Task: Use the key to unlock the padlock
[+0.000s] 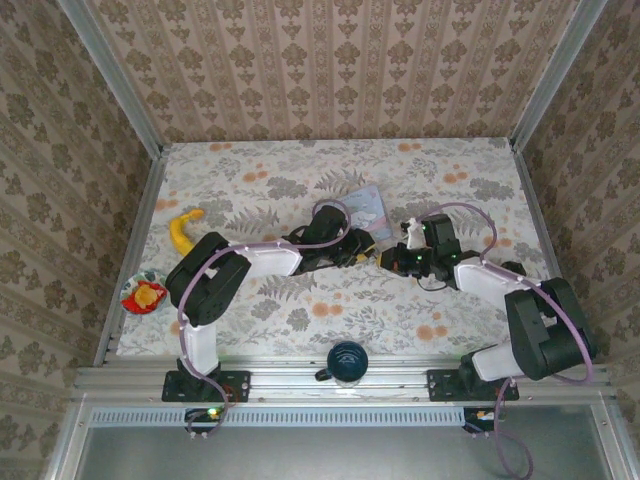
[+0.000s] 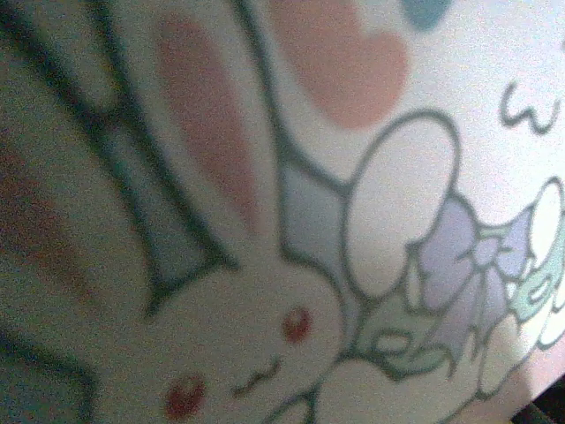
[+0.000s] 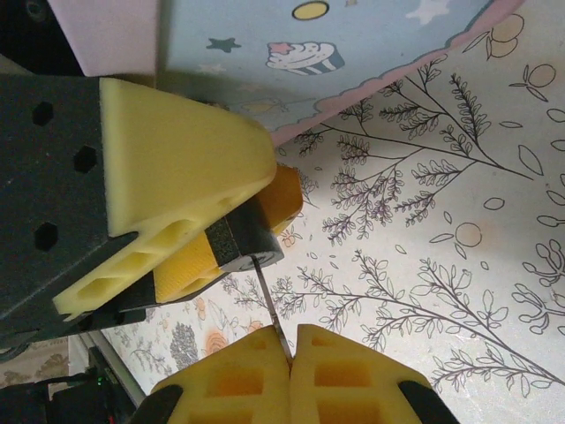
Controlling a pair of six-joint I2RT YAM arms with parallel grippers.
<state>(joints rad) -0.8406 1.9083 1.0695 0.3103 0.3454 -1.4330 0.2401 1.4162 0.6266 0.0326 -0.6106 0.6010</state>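
Observation:
The padlock [image 3: 238, 243] is a small dark block clamped between the yellow fingers [image 3: 177, 168] of my left gripper [image 3: 252, 216]. A thin metal key [image 3: 272, 305] runs from the padlock's underside down into my right gripper [image 3: 290, 343], whose two yellow fingertips are pressed shut on the blade. In the top view the left gripper [image 1: 360, 252] and the right gripper [image 1: 386, 262] meet tip to tip at mid-table, just in front of the pale blue cartoon tin [image 1: 367, 208]. The padlock's shackle is hidden.
The cartoon tin [image 2: 371, 203] lies very close under the left wrist camera, and its edge [image 3: 371, 44] is just behind the padlock. A yellow banana [image 1: 182, 232] and a patterned red bowl with a yellow thing in it lie at the left. A dark mug [image 1: 347, 362] stands on the near rail.

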